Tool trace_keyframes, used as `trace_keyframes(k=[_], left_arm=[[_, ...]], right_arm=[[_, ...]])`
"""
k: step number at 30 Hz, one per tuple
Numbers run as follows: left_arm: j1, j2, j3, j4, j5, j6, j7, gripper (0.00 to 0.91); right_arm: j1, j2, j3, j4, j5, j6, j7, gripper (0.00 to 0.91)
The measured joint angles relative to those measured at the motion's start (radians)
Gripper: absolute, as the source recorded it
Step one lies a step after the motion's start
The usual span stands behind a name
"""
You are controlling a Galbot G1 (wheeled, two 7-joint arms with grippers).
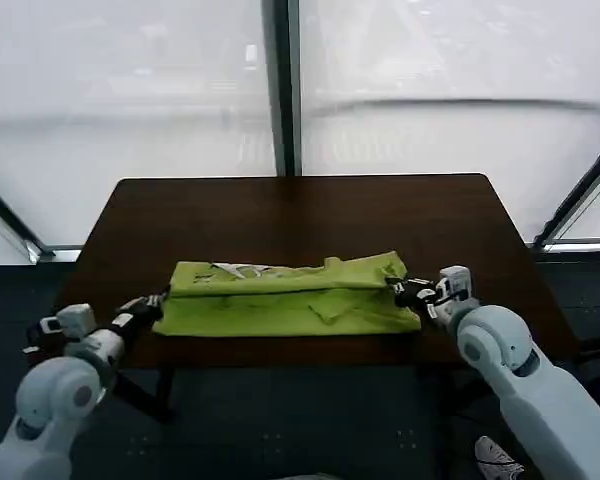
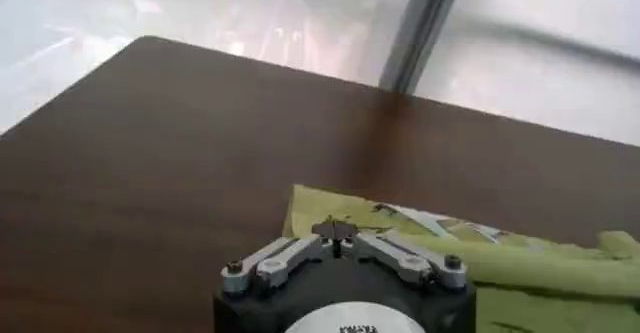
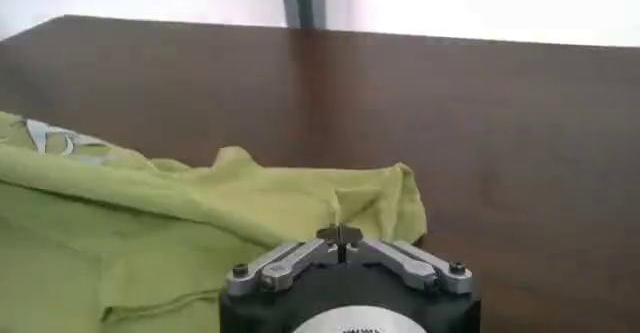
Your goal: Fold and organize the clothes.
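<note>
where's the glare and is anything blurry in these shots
Head view: bright washed-out windows behind the dark table. Left wrist view: pale sheen on the tabletop's far corner, the hand close and soft. Right wrist view: blown-out window, shirt fairly sharp.

The white print on the T-shirt [image 1: 285, 295] cannot be read.

Both arms reach forward, low and level, elbows near the body. The left gripper [image 1: 160, 300] sits out on the left with its fingers pinched together. The right gripper [image 1: 395, 287] mirrors it on the right, fingertips likewise closed to a point.
</note>
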Motion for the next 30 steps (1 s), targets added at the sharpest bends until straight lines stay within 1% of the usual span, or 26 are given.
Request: trace_keyframes(k=[8,15,16,17,24,30], left_arm=[[0.052,-0.024,-0.03,-0.031,0.01,-0.004,0.001,0.0],[0.081,-0.044,-0.036,-0.028,0.035,-0.001,-0.004,0.0],[0.085,-0.048,-0.038,-0.031,0.038,0.005,-0.008,0.02],[0.089,-0.05,-0.04,-0.033,0.039,0.011,-0.013,0.878],[0.121,-0.069,-0.061,-0.072,0.052,0.032,-0.04,0.878],[0.112,-0.067,-0.072,-0.079,0.065,0.039,-0.039,0.878]], right_arm=[[-0.019,-0.02,0.0,0.009,0.007,0.0,-0.001,0.0],[-0.034,-0.03,-0.007,0.017,0.011,0.0,-0.002,0.0],[-0.036,-0.034,-0.006,0.021,0.013,0.0,-0.001,0.0],[-0.038,-0.037,-0.005,0.024,0.014,0.0,-0.001,0.878],[-0.04,-0.057,0.016,0.051,0.021,0.0,-0.002,0.878],[-0.012,-0.031,0.043,0.043,0.009,0.0,-0.004,0.878]])
